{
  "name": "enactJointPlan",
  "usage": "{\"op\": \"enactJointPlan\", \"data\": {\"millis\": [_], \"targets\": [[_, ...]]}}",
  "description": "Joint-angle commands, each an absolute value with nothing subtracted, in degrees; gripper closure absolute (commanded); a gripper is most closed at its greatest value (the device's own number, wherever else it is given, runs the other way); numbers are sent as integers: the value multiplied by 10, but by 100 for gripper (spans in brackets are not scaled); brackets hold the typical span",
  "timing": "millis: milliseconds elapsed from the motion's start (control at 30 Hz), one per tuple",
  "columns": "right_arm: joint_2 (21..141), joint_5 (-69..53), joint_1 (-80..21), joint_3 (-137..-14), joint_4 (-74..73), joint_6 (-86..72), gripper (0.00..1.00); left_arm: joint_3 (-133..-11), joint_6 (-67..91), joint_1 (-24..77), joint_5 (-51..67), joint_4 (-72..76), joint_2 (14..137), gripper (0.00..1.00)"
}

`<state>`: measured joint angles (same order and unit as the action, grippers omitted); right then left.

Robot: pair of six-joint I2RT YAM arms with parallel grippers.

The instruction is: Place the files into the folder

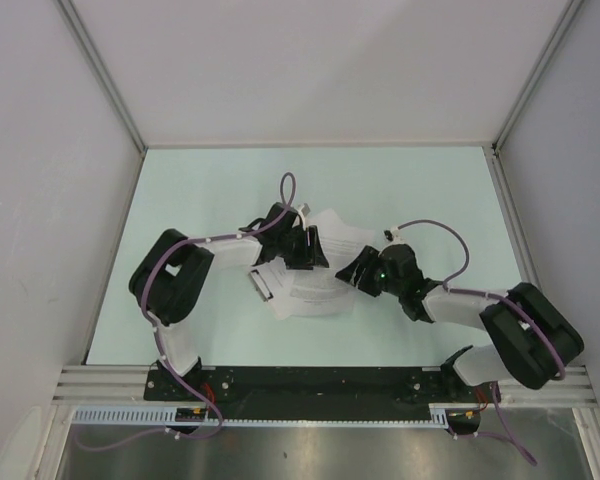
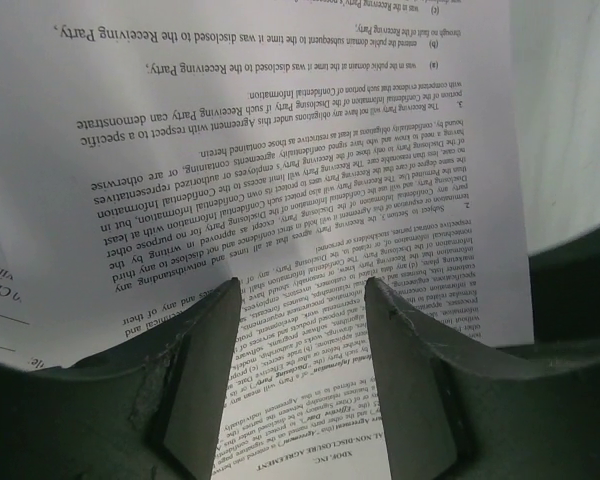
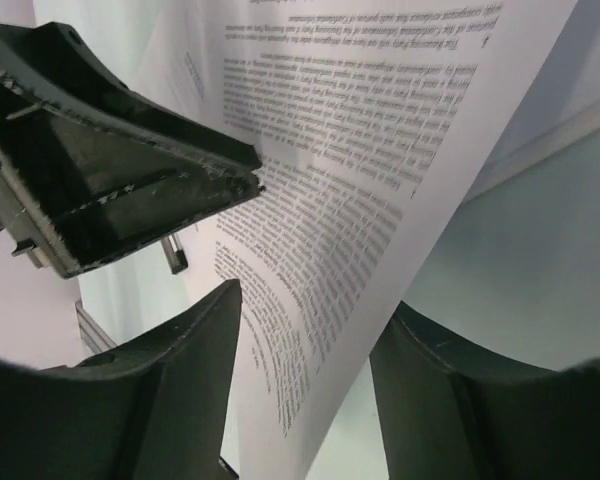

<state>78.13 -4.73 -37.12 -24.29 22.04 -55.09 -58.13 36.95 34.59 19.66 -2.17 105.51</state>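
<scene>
Top external view: files (image 1: 338, 238) and folder (image 1: 305, 308) bunched at the middle of the tabletop (image 1: 200, 190), midway between left and right edges; white on white, outlines hard to separate.
Folder detail: clip (image 1: 259, 285) at the pile's end nearer the left edge.
State, left pincer (image 1: 308, 250): jaws apart, printed sheet (image 2: 310, 180) spread face-on across the gap, not pinched.
State, right pincer (image 1: 354, 270): jaws apart, a sheet curling loosely between them, nothing clamped.
Step in hand: judged as positioning one raised sheet above the folder; nothing discernible under the clip.
Next move: close one pincer on a sheet edge, lower flat, align with folder, slide toward clip; avoid creasing.
Surface: pale green, matte.
Room: white wall panels (image 1: 320, 70), aluminium frame rails (image 1: 98, 70), black base rail (image 1: 310, 380) along the near edge.
</scene>
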Motion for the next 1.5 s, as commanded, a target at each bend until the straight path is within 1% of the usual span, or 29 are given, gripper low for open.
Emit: {"op": "enactJointPlan", "data": {"millis": [0, 33, 67, 200, 300, 367, 400, 433, 467, 500, 533, 600, 633, 700, 733, 867, 900, 967, 1033, 1100, 1133, 1200, 1233, 1300, 1333, 1467], "targets": [[837, -281, -282, -264, 316, -473, 40, -544, 336, 349, 179, -42, 1073, 40], [851, -301, -272, -280, 296, -452, 36, -544, 332, 349, 178, -44, 1071, 40], [886, -338, -260, -296, 280, -443, 35, -544, 330, 349, 178, -46, 1071, 40], [932, -391, -211, -334, 253, -430, 33, -545, 323, 349, 176, -54, 1065, 40], [946, -405, -196, -352, 221, -402, 40, -552, 313, 349, 172, -64, 1062, 40], [947, -414, -181, -359, 210, -392, 60, -555, 304, 348, 171, -71, 1057, 40], [953, -423, -178, -363, 210, -384, 68, -562, 301, 349, 171, -80, 1049, 39], [957, -432, -171, -369, 207, -381, 83, -564, 296, 349, 173, -83, 1042, 38], [963, -450, -169, -384, 201, -379, 93, -569, 294, 348, 173, -97, 1035, 36], [966, -454, -168, -389, 199, -380, 100, -583, 291, 348, 175, -107, 1010, 34], [961, -454, -166, -393, 193, -383, 100, -590, 284, 349, 171, -119, 995, 28], [930, -437, -166, -396, 184, -400, 100, -620, 279, 349, 154, -174, 943, 21], [919, -409, -164, -396, 182, -409, 100, -629, 276, 348, 124, -196, 927, 15], [894, -371, -164, -396, 195, -438, 100, -639, 283, 339, 95, -248, 887, 10], [883, -339, -164, -396, 208, -475, 100, -635, 296, 332, 89, -260, 849, 6], [896, -289, -164, -396, 314, -591, 100, -587, 361, 272, 51, -319, 766, 6], [903, -276, -160, -396, 356, -617, 100, -558, 375, 260, 44, -328, 748, 7], [928, -226, -162, -397, 393, -668, 100, -524, 423, 230, 33, -332, 709, 7], [951, -176, -176, -398, 452, -691, 100, -477, 468, 215, 30, -324, 695, 7], [976, -131, -196, -397, 479, -708, 100, -449, 487, 207, 29, -301, 700, 7], [979, -77, -224, -394, 482, -701, 100, -446, 501, 207, 27, -296, 712, 8], [983, -28, -257, -387, 485, -676, 100, -457, 500, 207, 27, -298, 759, 8], [981, 29, -291, -370, 491, -667, 100, -462, 498, 207, 25, -302, 776, 9], [979, 88, -322, -346, 538, -641, 100, -477, 493, 207, 18, -300, 818, 13], [979, 154, -359, -331, 555, -632, 100, -477, 494, 207, 12, -294, 826, 14], [983, 225, -403, -304, 570, -600, 100, -475, 509, 207, 2, -276, 848, 17]]}}
